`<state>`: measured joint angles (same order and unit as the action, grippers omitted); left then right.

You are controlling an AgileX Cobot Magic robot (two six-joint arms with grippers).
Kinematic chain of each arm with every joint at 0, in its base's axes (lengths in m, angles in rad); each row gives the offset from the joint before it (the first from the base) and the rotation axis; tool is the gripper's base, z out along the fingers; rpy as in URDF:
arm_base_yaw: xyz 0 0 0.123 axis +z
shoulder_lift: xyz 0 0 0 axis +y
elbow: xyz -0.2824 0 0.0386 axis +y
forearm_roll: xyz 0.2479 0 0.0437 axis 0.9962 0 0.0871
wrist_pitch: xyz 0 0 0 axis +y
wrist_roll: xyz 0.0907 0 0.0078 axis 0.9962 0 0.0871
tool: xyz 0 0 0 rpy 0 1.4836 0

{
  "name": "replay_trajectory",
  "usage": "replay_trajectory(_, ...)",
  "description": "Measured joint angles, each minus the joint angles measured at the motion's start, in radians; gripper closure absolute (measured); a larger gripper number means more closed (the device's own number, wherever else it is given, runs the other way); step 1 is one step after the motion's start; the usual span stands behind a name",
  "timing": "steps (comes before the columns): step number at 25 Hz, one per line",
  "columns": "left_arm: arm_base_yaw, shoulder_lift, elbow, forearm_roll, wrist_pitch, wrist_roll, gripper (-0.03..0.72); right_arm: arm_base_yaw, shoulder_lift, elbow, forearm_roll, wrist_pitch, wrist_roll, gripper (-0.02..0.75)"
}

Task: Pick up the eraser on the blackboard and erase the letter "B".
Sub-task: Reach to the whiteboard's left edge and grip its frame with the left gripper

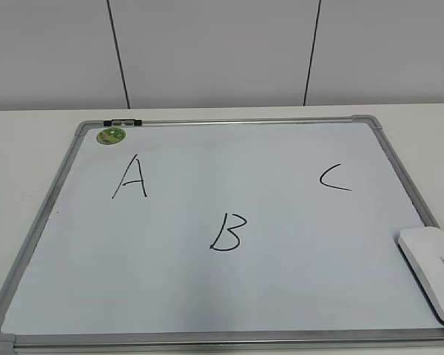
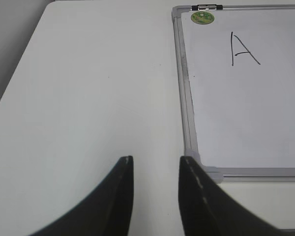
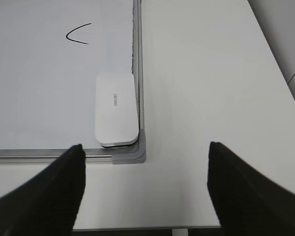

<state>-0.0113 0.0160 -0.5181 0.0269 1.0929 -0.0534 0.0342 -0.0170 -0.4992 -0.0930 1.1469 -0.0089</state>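
Observation:
The blackboard [image 1: 229, 325] is a white board with a silver frame lying flat on the table. The black letter "B" [image 1: 228, 231] is at its middle front, with "A" [image 1: 131, 178] to the left and "C" [image 1: 334, 177] to the right. The white eraser [image 1: 431, 270] lies on the board's front right corner, and it also shows in the right wrist view [image 3: 116, 109]. My right gripper [image 3: 145, 152] is open and empty, above the table just before that corner. My left gripper [image 2: 155, 160] is open and empty, beside the board's front left corner [image 2: 206, 172]. Neither gripper shows in the exterior view.
A round green sticker [image 1: 111, 136] sits at the board's far left corner, next to a small black clip [image 1: 123, 122] on the frame. White table [image 2: 88, 98] lies left of the board and more [image 3: 201, 73] to its right. A grey wall stands behind.

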Motion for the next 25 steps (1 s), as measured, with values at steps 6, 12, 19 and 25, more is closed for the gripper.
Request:
replay_trajectory(6, 0.000, 0.000, 0.000, 0.000, 0.000, 0.000, 0.448, 0.000, 0.000, 0.000, 0.000, 0.000, 0.000, 0.164)
replay_trajectory(12, 0.000, 0.000, 0.000, 0.000, 0.000, 0.000, 0.447, 0.000, 0.000, 0.000, 0.000, 0.000, 0.000, 0.164)
replay_trajectory(19, 0.000, 0.042, -0.037, 0.000, -0.052, 0.000, 0.447, 0.000, 0.000, 0.000, 0.000, 0.000, 0.000, 0.164)
replay_trajectory(25, 0.000, 0.275, -0.109, 0.000, -0.105, 0.000, 0.447, 0.000, 0.000, 0.000, 0.000, 0.000, 0.000, 0.164)
